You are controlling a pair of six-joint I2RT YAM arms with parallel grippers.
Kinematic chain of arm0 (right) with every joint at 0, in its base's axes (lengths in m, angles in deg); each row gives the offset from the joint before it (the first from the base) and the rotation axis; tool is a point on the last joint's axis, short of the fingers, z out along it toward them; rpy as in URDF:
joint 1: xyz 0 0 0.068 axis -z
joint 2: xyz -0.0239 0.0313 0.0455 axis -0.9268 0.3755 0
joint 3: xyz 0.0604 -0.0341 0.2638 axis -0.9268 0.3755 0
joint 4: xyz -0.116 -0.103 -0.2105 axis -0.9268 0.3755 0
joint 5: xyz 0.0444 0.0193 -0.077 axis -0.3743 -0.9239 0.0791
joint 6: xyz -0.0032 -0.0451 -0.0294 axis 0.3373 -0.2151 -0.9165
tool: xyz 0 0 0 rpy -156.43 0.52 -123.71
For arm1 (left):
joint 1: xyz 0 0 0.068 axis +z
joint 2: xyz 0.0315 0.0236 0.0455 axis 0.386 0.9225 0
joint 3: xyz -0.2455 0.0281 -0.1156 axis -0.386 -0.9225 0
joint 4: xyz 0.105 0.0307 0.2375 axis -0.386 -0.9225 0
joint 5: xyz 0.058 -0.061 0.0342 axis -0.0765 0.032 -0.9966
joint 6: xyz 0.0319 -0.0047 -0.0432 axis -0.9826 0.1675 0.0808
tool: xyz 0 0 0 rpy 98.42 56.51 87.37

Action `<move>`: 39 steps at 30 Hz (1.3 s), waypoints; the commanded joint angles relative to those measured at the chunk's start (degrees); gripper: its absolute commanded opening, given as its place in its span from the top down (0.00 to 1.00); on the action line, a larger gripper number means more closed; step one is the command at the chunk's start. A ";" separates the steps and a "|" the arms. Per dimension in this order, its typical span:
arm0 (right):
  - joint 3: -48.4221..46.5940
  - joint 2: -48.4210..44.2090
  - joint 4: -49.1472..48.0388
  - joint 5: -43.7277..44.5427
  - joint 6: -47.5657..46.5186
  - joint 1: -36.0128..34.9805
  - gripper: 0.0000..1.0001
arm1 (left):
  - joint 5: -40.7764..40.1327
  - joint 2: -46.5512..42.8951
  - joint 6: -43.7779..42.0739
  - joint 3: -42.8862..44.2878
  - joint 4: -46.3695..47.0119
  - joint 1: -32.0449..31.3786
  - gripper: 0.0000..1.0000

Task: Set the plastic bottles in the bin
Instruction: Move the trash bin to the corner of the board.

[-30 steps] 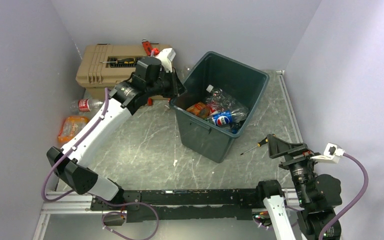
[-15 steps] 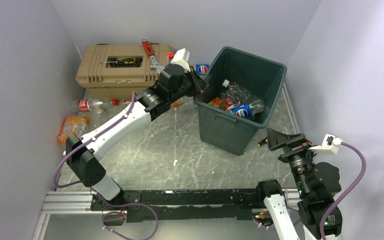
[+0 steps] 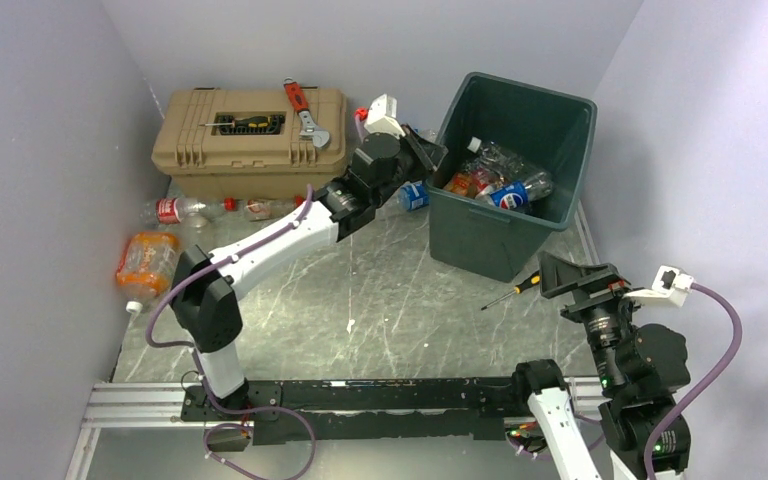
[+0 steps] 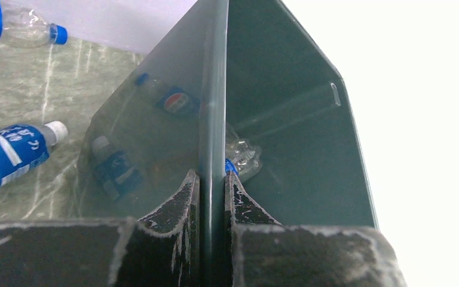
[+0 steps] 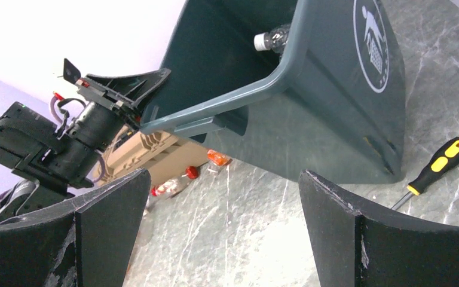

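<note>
1. Grey-green plastic marks the bin in the top view, and I give every place from it. Several plastic bottles lie inside it. The left gripper is at the bin's left rim. A blue-label bottle lies on the table just left of the bin. Farther left, in front of the tan toolbox, lie a red-label bottle, a small clear bottle and an orange-label bottle. The right gripper hangs on the near side of the bin, apart from it, with a screwdriver between them.

2. In the left wrist view, the left gripper's fingers pinch the thin wall of the bin, one finger outside and one inside. The blue-label bottle lies outside, left of the bin. One more bottle lies farther behind it.

3. In the right wrist view, the right gripper's fingers stand wide apart and hold nothing. The bin stands upright on the table.

4. I judge the task to be partly done. Some bottles are in the bin, but at least five are left outside. The step in hand seems to be placing the bin, not loading a bottle.
</note>
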 commanded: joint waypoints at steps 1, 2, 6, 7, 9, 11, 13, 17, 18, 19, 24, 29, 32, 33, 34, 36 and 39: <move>-1.62 1.76 -2.63 0.84 -1.28 -0.70 0.00 | -4.72 6.84 -0.39 0.57 4.95 -1.46 1.00; -1.57 1.84 -2.80 0.77 -1.26 -0.77 0.00 | -4.51 7.50 -0.22 1.29 4.93 -1.64 1.00; -2.24 2.23 -2.93 0.80 -1.43 -0.95 0.00 | -4.47 8.51 0.05 2.18 5.01 -2.06 0.98; -2.53 2.24 -2.88 0.95 -1.48 -0.97 0.00 | -4.75 8.38 0.06 1.89 5.14 -2.02 0.95; -2.95 2.44 -2.84 1.24 -1.70 -1.12 0.00 | -5.45 7.78 0.00 1.45 5.11 -2.03 0.94; -3.01 2.45 -2.92 1.63 -1.72 -1.19 0.00 | -5.96 7.25 -0.11 1.59 4.76 -1.94 0.95; -2.82 2.37 -2.92 1.80 -1.53 -1.23 0.00 | -5.83 6.86 -0.69 2.36 3.99 -1.96 0.90; -2.11 2.01 -3.19 1.32 -0.87 -1.23 0.00 | -6.02 6.20 -1.68 2.72 3.27 -1.92 0.71; -1.99 1.96 -3.19 1.24 -0.76 -1.23 0.00 | -5.93 6.10 -1.84 2.77 2.98 -1.90 0.68; -1.96 1.93 -3.18 1.19 -0.73 -1.21 0.00 | -5.73 6.02 -1.98 2.74 2.87 -1.85 0.64; -2.75 1.74 -2.73 1.19 -0.62 -1.23 0.00 | -4.56 4.94 -3.29 2.39 2.67 -1.89 0.50; -3.00 1.28 -2.56 0.72 -1.01 -1.23 0.00 | -4.44 0.77 -7.55 2.46 0.99 -1.91 0.13; -1.97 0.79 -3.27 -0.71 -1.21 -1.23 0.00 | -5.38 -4.06 -9.97 0.36 0.06 -1.83 0.01; -1.39 0.55 -3.71 -1.50 -1.35 -1.22 0.00 | -5.71 -5.95 -10.61 -0.95 0.16 -1.90 0.01; -0.59 0.29 -4.29 -2.61 -1.53 -1.23 0.00 | -5.97 -8.11 -11.19 -2.47 0.10 -1.89 0.00; 1.17 -0.39 -6.20 -5.46 -2.46 -1.23 0.00 | -6.77 -13.98 -12.76 -6.20 -0.94 -1.90 0.01; 3.73 -1.45 -8.87 -12.62 -4.15 -1.23 0.01 | -10.32 -24.43 -15.23 -14.73 -4.67 -1.95 0.01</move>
